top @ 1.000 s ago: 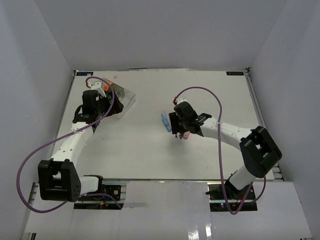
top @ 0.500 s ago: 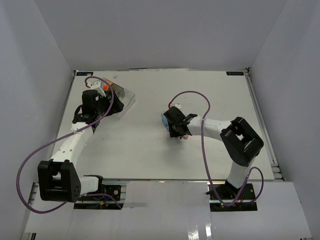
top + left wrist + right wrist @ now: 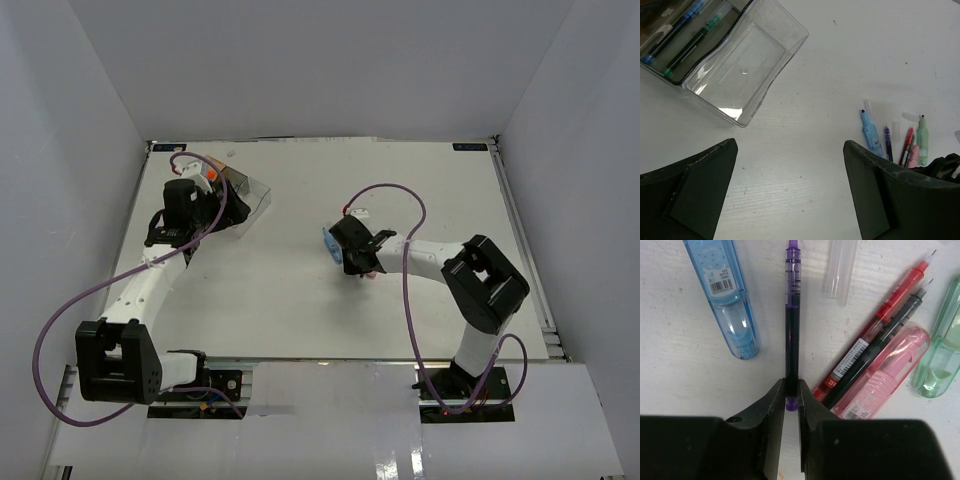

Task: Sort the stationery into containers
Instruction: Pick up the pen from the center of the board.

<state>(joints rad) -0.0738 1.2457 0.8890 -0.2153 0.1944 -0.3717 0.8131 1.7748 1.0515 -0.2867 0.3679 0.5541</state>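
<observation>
The loose stationery lies mid-table. In the right wrist view a thin purple pen (image 3: 792, 335) lies lengthways, and my right gripper (image 3: 791, 390) is shut on its near end, both fingers pressed to it on the table. Left of it is a pastel blue marker (image 3: 725, 295). To the right lie a red pen (image 3: 880, 325), a black pen (image 3: 900, 322), a pink marker (image 3: 890, 375) and a mint marker (image 3: 940, 360). My left gripper (image 3: 790, 144) hangs open and empty beside the containers (image 3: 747, 70), whose clear compartment holds nothing.
A smoky compartment (image 3: 670, 22) of the tray holds thin blue and green pens (image 3: 690, 42). A loose clear cap (image 3: 840, 267) lies beyond the purple pen. From above, the tray (image 3: 250, 200) stands at the back left and the right gripper (image 3: 352, 262) is mid-table.
My right gripper came down and closed its fingers around the purple pen. The left arm has stayed still and open.
</observation>
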